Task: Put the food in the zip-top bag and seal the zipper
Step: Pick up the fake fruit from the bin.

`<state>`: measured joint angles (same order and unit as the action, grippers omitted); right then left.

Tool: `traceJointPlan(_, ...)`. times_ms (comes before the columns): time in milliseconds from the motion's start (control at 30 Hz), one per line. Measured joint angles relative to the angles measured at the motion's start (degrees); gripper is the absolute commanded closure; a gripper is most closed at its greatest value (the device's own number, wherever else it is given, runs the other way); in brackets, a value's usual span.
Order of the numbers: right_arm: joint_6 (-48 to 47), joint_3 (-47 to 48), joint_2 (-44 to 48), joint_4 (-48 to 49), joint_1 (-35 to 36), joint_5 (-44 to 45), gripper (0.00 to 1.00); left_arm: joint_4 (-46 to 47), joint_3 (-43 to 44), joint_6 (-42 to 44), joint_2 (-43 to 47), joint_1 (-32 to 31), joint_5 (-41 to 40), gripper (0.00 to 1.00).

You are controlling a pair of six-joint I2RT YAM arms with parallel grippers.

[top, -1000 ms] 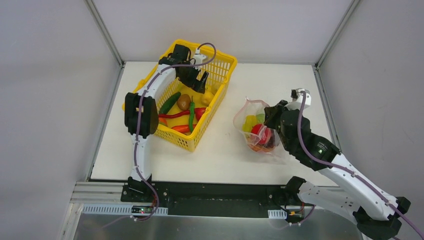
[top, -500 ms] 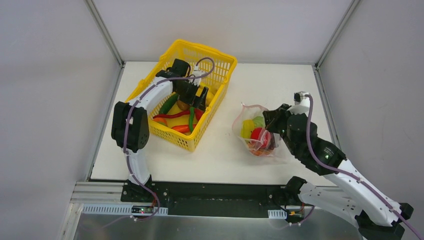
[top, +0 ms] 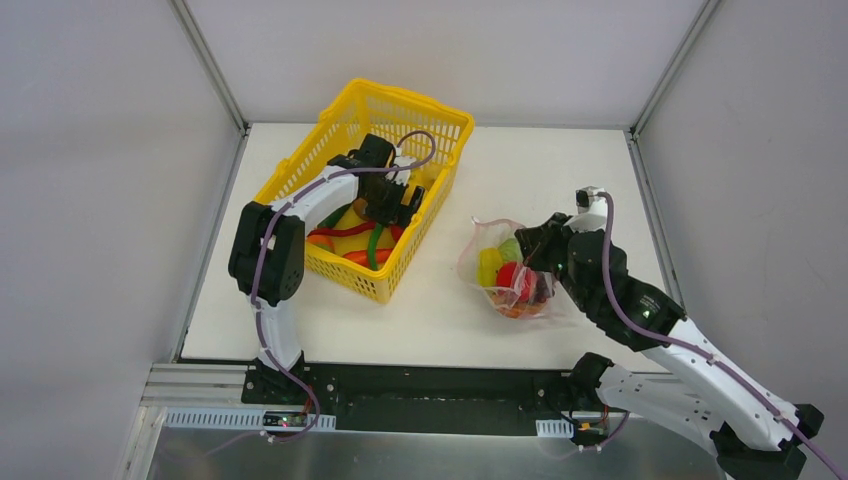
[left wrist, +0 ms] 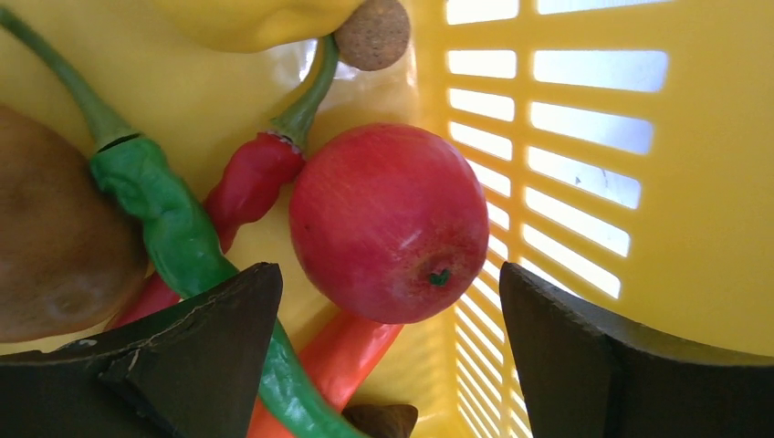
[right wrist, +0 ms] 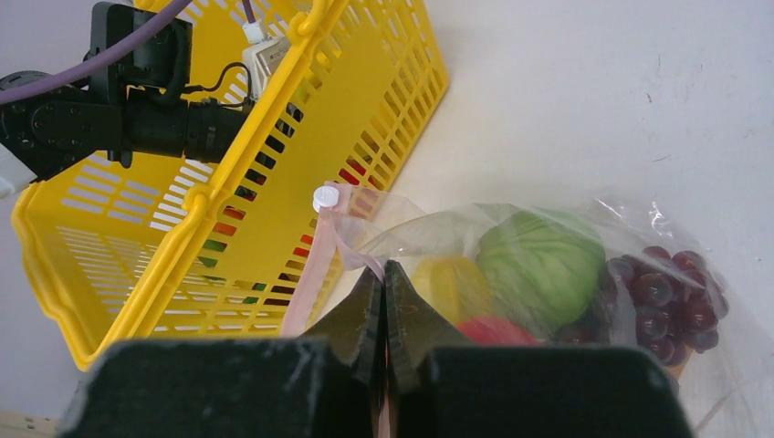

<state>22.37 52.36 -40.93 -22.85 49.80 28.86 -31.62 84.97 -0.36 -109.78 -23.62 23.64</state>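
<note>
My left gripper (top: 392, 200) is down inside the yellow basket (top: 430, 120). Its jaws (left wrist: 388, 283) are open, one on each side of a red apple (left wrist: 388, 224) without touching it. Around the apple lie a green chili (left wrist: 164, 219), a red chili (left wrist: 251, 178), an orange piece (left wrist: 351, 360) and a brown kiwi (left wrist: 55, 237). The zip-top bag (top: 505, 270) lies right of the basket. It holds a green cabbage (right wrist: 540, 265), purple grapes (right wrist: 662, 292), and yellow (right wrist: 452, 283) and red (right wrist: 497, 330) pieces. My right gripper (right wrist: 384, 274) is shut on the pink zipper (right wrist: 315, 274), holding the mouth up.
The basket wall (left wrist: 584, 137) stands close on the right of my left fingers. A white slider (right wrist: 325, 196) sits at the end of the zipper strip. Bare table (top: 560, 170) lies behind the bag, and grey walls enclose the table on both sides.
My left arm has drawn back toward the basket's near side and sunk lower among the food. The right gripper has shifted slightly left, taking the bag's mouth with it.
</note>
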Motion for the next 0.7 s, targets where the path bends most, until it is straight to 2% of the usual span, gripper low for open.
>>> traceJointPlan(100, 0.3, -0.7, 0.6, 0.2, 0.0, -0.4, 1.00, 1.1, -0.7, -1.6, 0.0, -0.1, -2.2, 0.12)
traceJointPlan(300, 0.7, -1.5, 1.5, 0.5, 0.0, -0.8, 1.00, 2.6, -1.5, -4.9, -0.7, -1.2, -5.0, 0.28)
traceJointPlan(500, 1.0, -1.7, 1.8, 0.5, 0.0, -0.8, 1.00, 5.4, -2.7, -7.0, -0.3, -2.3, -7.5, 0.54)
traceJointPlan(533, 1.0, -1.7, 2.0, 0.5, 0.0, -0.8, 1.00, 5.9, -3.0, -7.5, -0.2, -2.3, -7.8, 0.54)
traceJointPlan(633, 1.3, -2.2, 2.5, 0.5, 0.0, -0.8, 1.00, 7.4, -4.3, -8.2, 0.8, -2.6, -9.9, 0.29)
traceJointPlan(700, 1.4, -2.3, 2.6, 0.5, 0.0, -0.8, 1.00, 7.6, -4.7, -8.2, 1.5, -2.7, -11.5, 0.23)
